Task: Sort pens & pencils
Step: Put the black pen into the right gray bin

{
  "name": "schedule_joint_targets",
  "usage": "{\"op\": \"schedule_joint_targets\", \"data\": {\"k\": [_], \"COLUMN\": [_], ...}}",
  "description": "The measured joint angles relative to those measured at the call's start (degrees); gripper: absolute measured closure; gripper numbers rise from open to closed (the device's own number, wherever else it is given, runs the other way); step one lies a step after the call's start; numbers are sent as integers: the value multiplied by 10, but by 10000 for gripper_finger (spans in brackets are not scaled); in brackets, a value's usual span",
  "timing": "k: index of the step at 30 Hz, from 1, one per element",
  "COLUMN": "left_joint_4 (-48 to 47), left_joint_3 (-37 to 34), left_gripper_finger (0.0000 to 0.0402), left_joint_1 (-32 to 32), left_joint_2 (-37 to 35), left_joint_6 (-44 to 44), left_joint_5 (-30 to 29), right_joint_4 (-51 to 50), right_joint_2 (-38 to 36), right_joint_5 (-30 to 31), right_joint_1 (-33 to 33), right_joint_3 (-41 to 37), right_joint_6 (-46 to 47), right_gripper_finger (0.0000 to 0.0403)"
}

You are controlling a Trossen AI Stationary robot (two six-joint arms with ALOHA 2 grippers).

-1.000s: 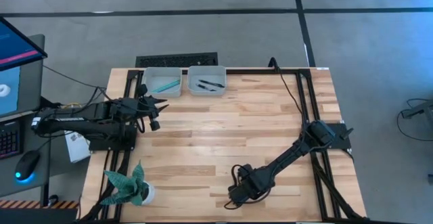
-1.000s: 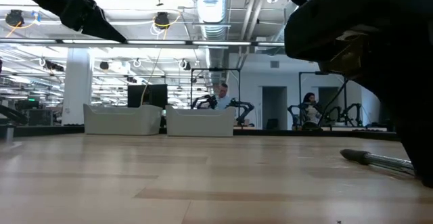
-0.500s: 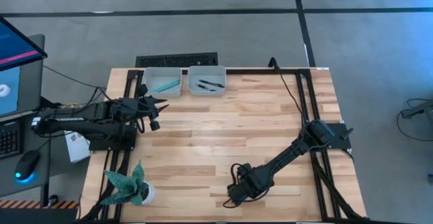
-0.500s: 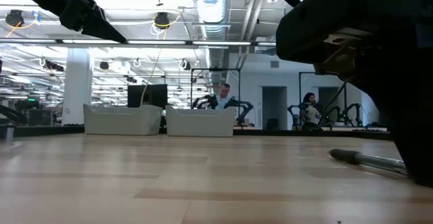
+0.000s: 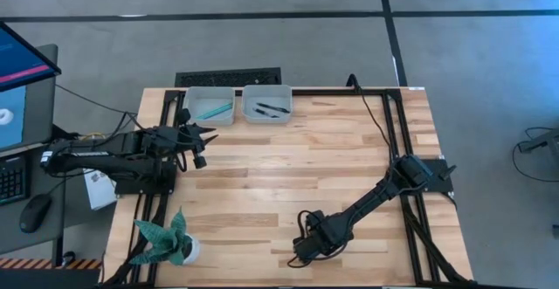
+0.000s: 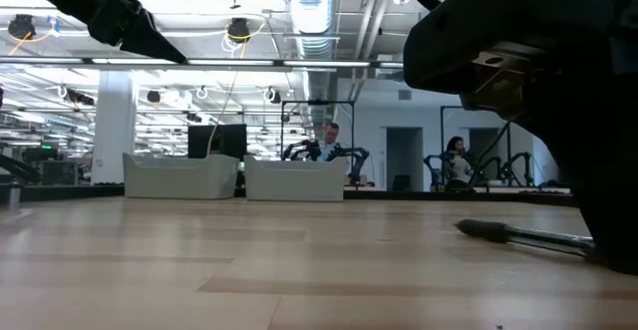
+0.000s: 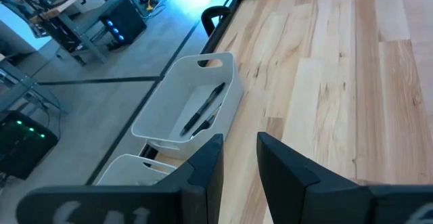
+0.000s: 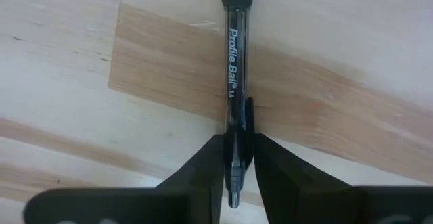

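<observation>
- The right gripper (image 5: 303, 252) is sitting low at the bottom centre of the high view, its fingers (image 8: 203, 166) pinching a clear-barrelled black pen (image 8: 235, 109) that is lying flat on the wooden table (image 5: 288, 175); in the low view the pen (image 6: 518, 234) is showing at the right, on the boards
- The left gripper (image 5: 208, 135) is hovering at the left of the high view, below the two bins, its jaws standing narrowly apart and holding nothing
- The left bin (image 5: 209, 104) at the upper left is holding teal pencils (image 5: 214, 110); the right bin (image 5: 267, 103) beside it is holding black pens (image 5: 268, 109)
- A potted plant (image 5: 169, 239) is standing at the lower left corner
</observation>
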Motion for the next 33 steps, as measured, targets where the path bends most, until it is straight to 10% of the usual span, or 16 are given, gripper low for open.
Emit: {"op": "schedule_joint_targets", "data": {"k": [33], "left_joint_4": [0], "left_joint_3": [0], "left_gripper_finger": [319], "left_joint_1": [0], "left_joint_2": [0], "left_joint_6": [-16], "left_joint_5": [0], "right_joint_4": [-5], "right_joint_2": [1], "right_joint_5": [6], "right_joint_1": [-63], "right_joint_3": [32], "right_joint_6": [-157], "right_gripper_finger": [331]}}
